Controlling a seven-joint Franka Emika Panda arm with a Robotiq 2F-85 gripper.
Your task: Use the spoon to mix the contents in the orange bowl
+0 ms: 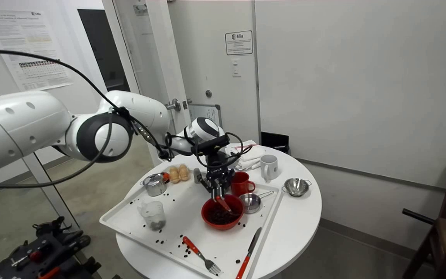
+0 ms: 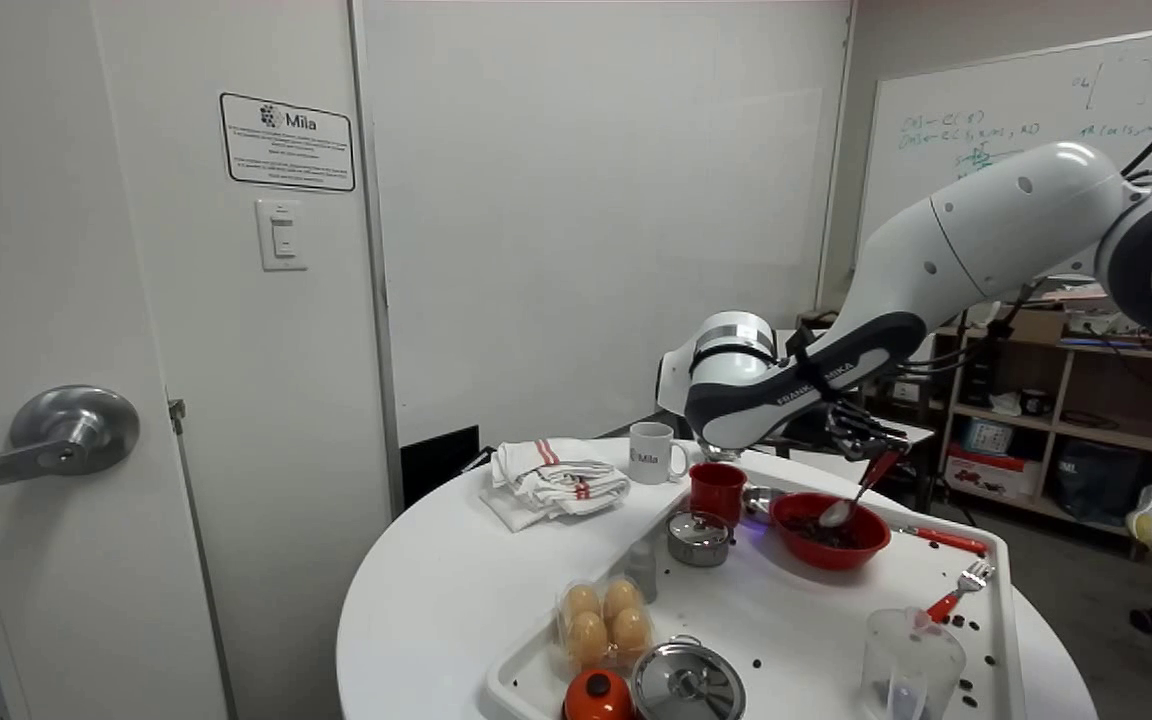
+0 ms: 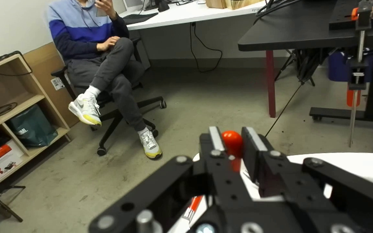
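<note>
The wide red orange bowl point(image 1: 221, 226) stands on the white tray, holding dark bean-like contents point(image 1: 218, 217). My gripper point(image 3: 233, 138) is shut on the spoon point(image 3: 232, 142), whose rounded red-orange handle end shows between the pads in the wrist view. In both exterior views the gripper point(image 2: 886, 447) is above the bowl's rim. The spoon point(image 2: 838, 514) slants down from it, its shiny metal head inside the bowl at the contents; how deep it sits I cannot tell. The bowl does not show in the wrist view.
Close behind the bowl are a red cup point(image 1: 241, 185) and a small metal pan point(image 1: 251, 205). A fork point(image 1: 201, 255), a knife point(image 1: 249, 252) and a clear measuring jug point(image 1: 153, 213) lie or stand on the tray point(image 1: 184, 217) among scattered beans. A person point(image 3: 86, 48) sits beyond the table.
</note>
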